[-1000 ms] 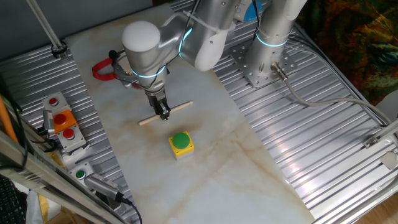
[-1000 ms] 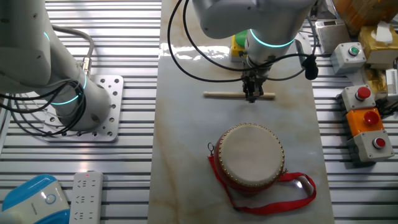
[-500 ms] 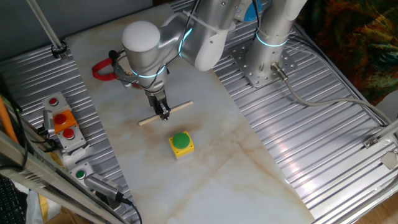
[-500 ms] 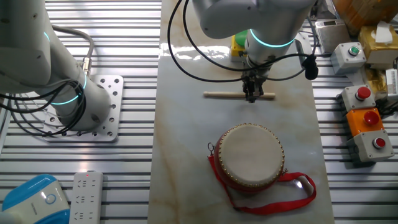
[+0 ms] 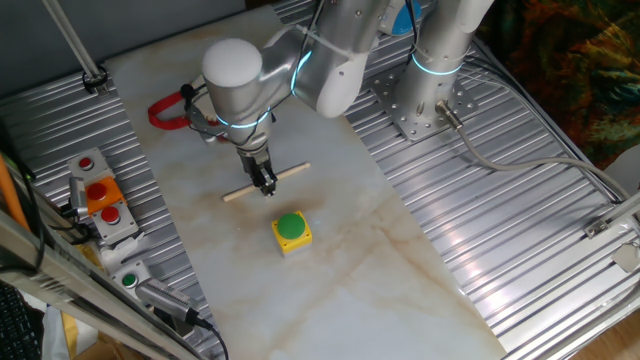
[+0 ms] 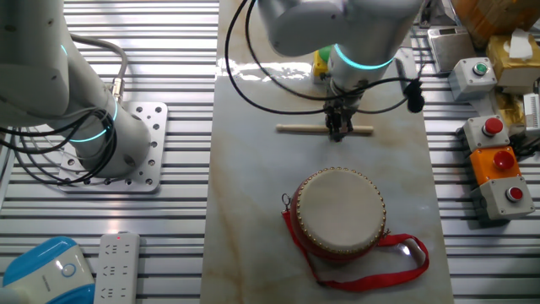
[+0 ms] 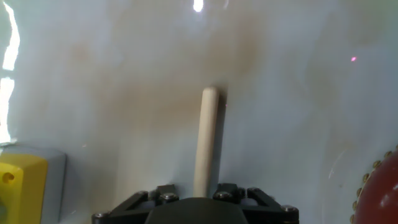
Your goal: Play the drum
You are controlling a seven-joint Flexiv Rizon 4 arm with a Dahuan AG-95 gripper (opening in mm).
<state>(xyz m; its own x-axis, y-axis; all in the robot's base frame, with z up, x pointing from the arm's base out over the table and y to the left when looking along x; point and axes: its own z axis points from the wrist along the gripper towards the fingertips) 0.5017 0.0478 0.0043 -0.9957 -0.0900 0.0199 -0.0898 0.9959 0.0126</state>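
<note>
The drum [image 6: 340, 211] has red sides, a cream top skin and a red strap [image 6: 405, 257], and stands on the near part of the marble board. In one fixed view only its strap [image 5: 165, 112] shows behind the arm, and its red edge [image 7: 382, 193] shows in the hand view. A wooden stick [image 6: 299, 128] lies on the board beyond the drum and also shows in one fixed view [image 5: 290, 173]. My gripper [image 6: 337, 133] is down at the stick's middle and open around it [image 5: 265, 186]. In the hand view the stick [image 7: 206, 137] runs out from between the jaws.
A yellow box with a green button [image 5: 291, 231] sits just beside the stick, on the side away from the drum [image 7: 22, 186]. Button boxes [image 6: 498, 160] stand at the board's side. A second arm's base [image 6: 110, 143] and ribbed metal table flank the board.
The arm's wrist has shifted a little downward above the stick. The stick and the drum have not visibly moved.
</note>
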